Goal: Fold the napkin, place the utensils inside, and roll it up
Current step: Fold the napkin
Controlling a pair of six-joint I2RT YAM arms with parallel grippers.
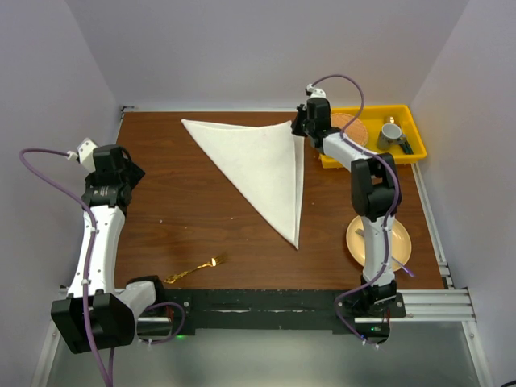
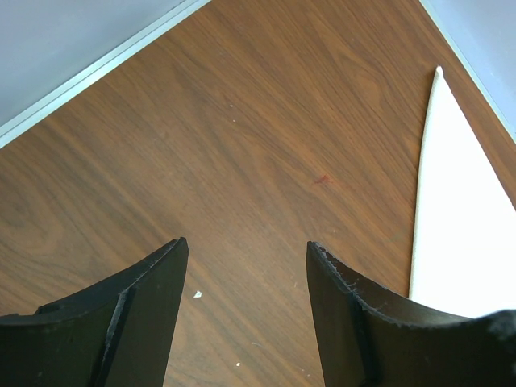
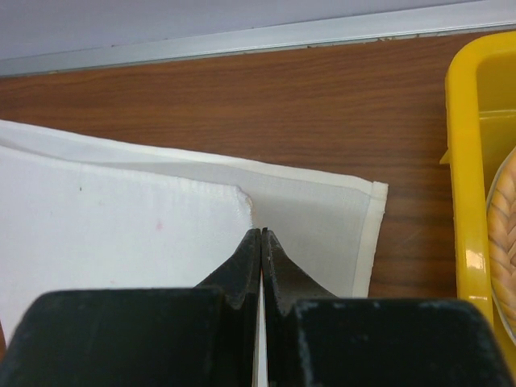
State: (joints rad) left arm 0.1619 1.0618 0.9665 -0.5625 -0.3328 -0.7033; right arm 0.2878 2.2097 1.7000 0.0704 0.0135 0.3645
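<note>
The napkin (image 1: 258, 165) lies on the brown table folded into a large off-white triangle, one tip pointing toward the near edge. My right gripper (image 1: 298, 122) is at its far right corner. In the right wrist view its jaws (image 3: 260, 230) are shut, pinching the corner of the napkin's upper layer (image 3: 121, 234), which sits a little short of the lower layer's hem. A gold fork (image 1: 196, 269) lies near the front edge, left of centre. My left gripper (image 1: 135, 171) hovers open over bare wood (image 2: 246, 242) at the far left, the napkin's tip (image 2: 463, 218) to its right.
A yellow bin (image 1: 413, 121) at the back right holds a woven round mat (image 1: 351, 129) and a grey mug (image 1: 391, 135); its wall (image 3: 463, 161) is close to my right gripper. A cream plate (image 1: 397, 242) with a purple-ended utensil (image 1: 405, 268) sits under the right arm.
</note>
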